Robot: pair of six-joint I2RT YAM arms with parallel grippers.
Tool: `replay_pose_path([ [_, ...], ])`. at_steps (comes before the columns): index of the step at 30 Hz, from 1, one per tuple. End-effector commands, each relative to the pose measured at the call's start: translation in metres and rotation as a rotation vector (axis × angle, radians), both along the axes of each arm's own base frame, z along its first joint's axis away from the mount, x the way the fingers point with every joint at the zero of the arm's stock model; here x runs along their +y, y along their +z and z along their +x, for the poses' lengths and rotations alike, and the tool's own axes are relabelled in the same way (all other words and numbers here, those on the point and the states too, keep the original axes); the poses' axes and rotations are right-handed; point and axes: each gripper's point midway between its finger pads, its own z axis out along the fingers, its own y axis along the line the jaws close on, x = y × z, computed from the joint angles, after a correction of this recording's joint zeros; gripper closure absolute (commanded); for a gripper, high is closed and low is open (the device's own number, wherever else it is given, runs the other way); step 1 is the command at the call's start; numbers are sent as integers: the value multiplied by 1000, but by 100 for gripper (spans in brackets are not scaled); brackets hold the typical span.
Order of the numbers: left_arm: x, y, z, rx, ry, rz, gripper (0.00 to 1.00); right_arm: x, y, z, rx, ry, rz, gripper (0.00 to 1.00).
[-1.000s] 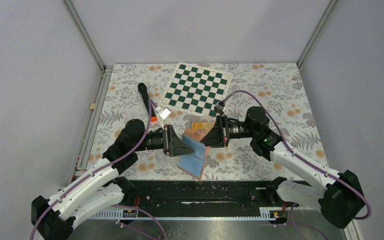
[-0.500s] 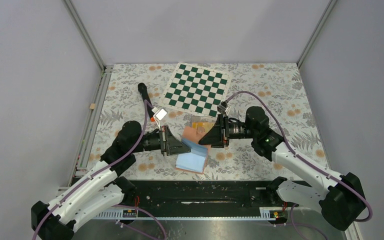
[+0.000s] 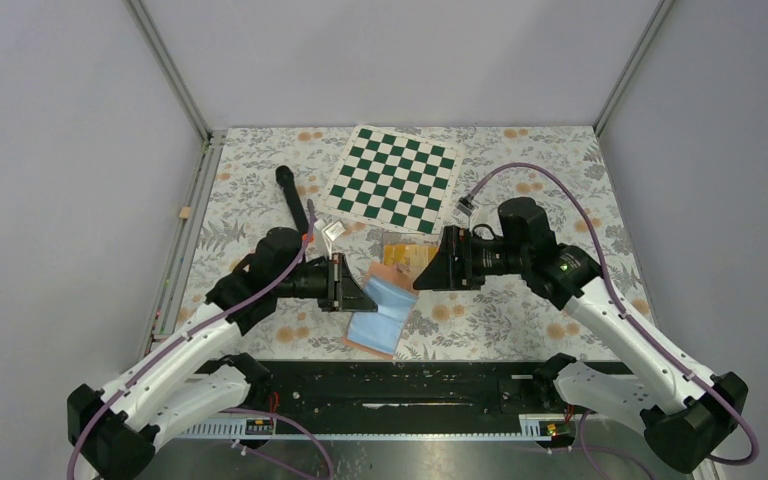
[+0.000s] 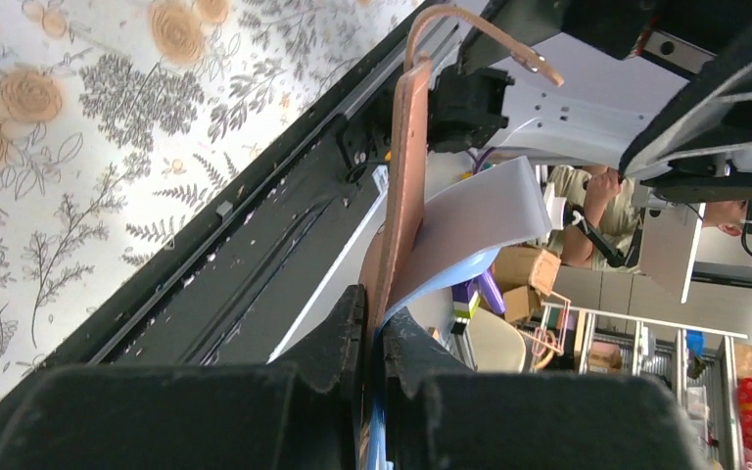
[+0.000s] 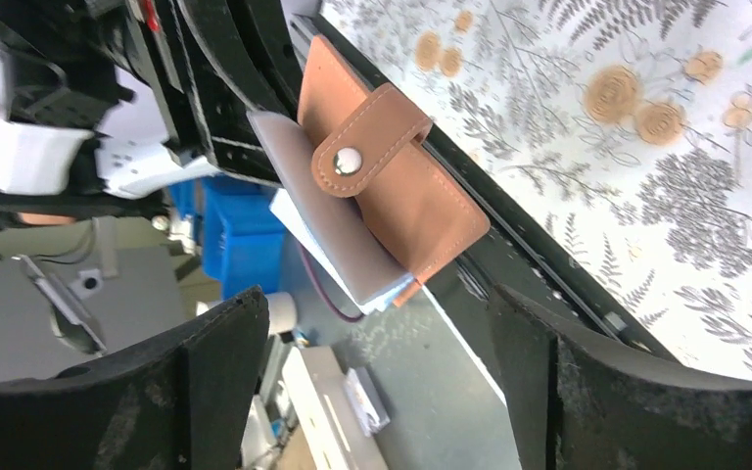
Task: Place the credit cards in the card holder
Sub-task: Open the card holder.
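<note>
The card holder [image 3: 378, 308] is at the lower middle of the top view, its tan cover and light blue pockets fanned open. The left tool [image 3: 365, 297] is closed on one edge of it. The right tool [image 3: 420, 280] faces it from the right, fingers spread wide, gripping nothing. Yellow-orange credit cards [image 3: 407, 254] lie on the table [image 3: 520, 170] just above the holder, below the chessboard [image 3: 395, 178].

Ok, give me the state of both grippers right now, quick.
Left gripper: closed, pinching the card holder.
Right gripper: open, holding nothing.
</note>
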Motion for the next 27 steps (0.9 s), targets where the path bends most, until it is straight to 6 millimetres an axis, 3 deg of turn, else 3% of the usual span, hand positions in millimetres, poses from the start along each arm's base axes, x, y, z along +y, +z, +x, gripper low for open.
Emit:
replay_pose_path([
  [1,0,4,-11,48,-79,19,100,-15,-22,-16,-43,83,-131,11],
  [8,-4,7,-15,70,-127,5,100,12,-31,-45,-106,269,-196,5],
  [13,-5,7,-18,86,-149,1,100,23,-22,-43,-156,288,-191,10],
  [18,-5,1,-20,105,-151,11,100,20,-19,-41,-208,305,-236,14],
  [27,-7,-2,-23,117,-169,18,100,34,-17,-53,-220,388,-240,20],
])
